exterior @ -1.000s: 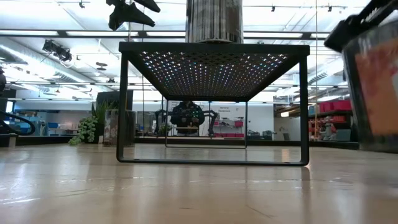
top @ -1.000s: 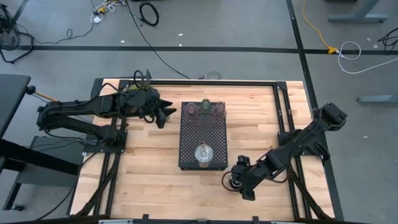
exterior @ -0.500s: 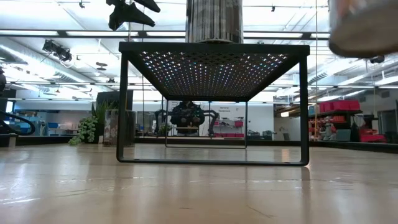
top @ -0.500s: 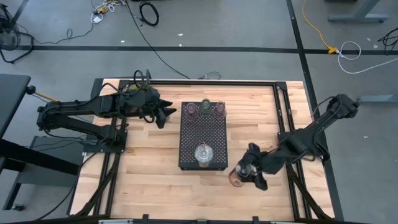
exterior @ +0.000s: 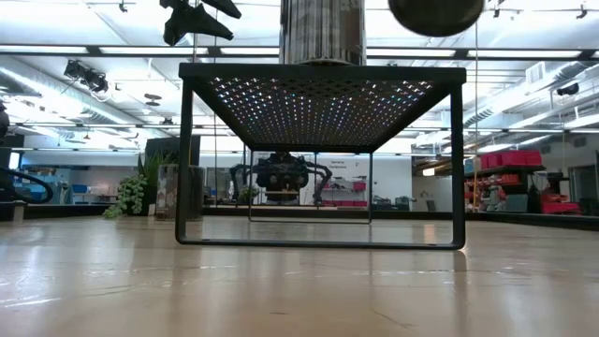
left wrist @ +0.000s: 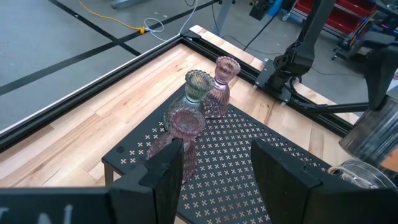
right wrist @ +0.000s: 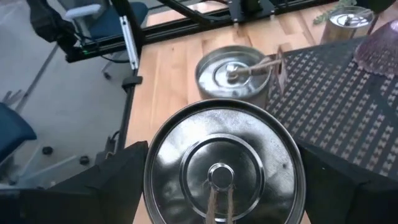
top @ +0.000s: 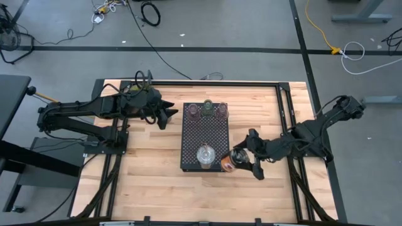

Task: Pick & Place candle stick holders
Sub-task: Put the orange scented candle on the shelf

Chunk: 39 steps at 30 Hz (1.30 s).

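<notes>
A black perforated tray [top: 205,135] stands mid-table. On its far end stand two pinkish-brown holders [top: 193,111] [top: 221,110] with a pale green one [top: 208,105] between them. A silvery holder [top: 205,155] stands on its near end. My right gripper [top: 233,161] is shut on another silvery holder [right wrist: 222,168] by the tray's near right corner. In the low view this holder [exterior: 436,14] hangs above tray-top height. My left gripper [top: 169,115] is open and empty beside the tray's far left corner. In its wrist view [left wrist: 221,180] a pinkish holder [left wrist: 183,134] stands just ahead. My right gripper pinches the silvery holder by its round side wall [right wrist: 152,180], one finger [right wrist: 121,183] on each side. The fingers slant downward and come from the table's right. The holder is tilted, lidded top up, and lifted clear of the table and tray.
The tray stands on legs, with open space beneath it [exterior: 318,197]. Black rails [top: 286,119] run along the table's sides. Bare wood [top: 151,182] lies near the front edge. A further silvery round thing with green leaves [right wrist: 347,18] shows beyond the tray.
My right gripper has lifted the silvery holder off the table near the front edge. It has carried it up, toward the left and far edges, to the tray's near right corner. The holder has been tilted.
</notes>
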Each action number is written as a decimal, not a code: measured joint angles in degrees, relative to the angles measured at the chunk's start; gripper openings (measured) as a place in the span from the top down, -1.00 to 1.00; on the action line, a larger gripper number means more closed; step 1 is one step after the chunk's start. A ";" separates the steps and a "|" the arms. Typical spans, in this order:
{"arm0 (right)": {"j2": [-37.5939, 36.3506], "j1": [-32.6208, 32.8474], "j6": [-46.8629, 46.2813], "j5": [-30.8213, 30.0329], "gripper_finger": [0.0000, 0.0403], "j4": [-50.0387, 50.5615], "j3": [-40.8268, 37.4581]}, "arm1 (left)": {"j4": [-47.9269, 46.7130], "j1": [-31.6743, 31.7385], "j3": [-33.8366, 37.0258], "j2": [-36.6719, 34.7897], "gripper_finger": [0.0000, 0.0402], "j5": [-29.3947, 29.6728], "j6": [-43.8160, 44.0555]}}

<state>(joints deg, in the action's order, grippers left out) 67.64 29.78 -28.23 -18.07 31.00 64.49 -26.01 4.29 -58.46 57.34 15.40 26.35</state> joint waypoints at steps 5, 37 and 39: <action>3.84 -2.64 3.50 2.98 -0.67 -0.03 2.66 | 0.01 0.02 0.00 0.01 0.05 0.00 -0.01; 12.53 -8.20 9.25 7.17 -0.67 7.32 8.09 | 0.01 0.02 0.00 0.00 0.05 0.00 0.00; 12.66 -8.46 9.25 7.57 -0.67 7.14 8.09 | 0.00 0.02 0.00 0.02 0.05 0.00 -0.02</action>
<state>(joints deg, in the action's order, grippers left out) 80.30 21.32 -18.98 -10.50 38.13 72.58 -26.00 4.31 -58.46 57.36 15.40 26.33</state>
